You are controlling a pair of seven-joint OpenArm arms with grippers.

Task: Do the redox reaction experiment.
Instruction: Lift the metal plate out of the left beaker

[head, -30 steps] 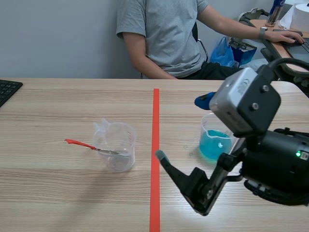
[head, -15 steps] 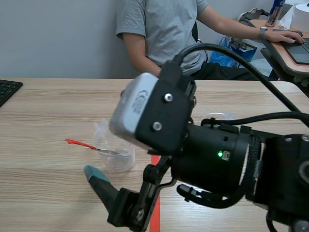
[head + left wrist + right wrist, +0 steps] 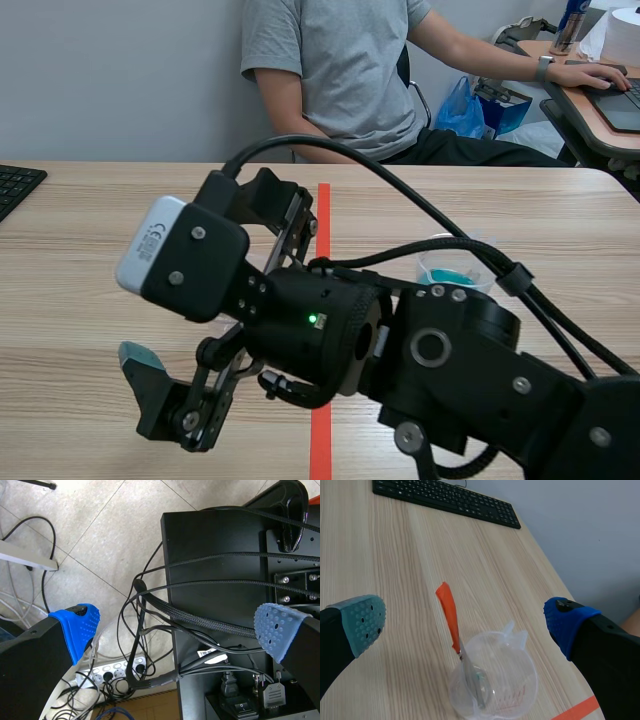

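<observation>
Right wrist view: the right gripper is wide open, near the clear cup. A red-handled tool leans in the cup. The left gripper is wide open too.

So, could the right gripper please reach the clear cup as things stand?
Probably yes: the right gripper is open and the cup sits just ahead, between its fingers. Only the red-handled tool leaning in it might interfere.

Clear plastic beaker, matt wooden table
</observation>
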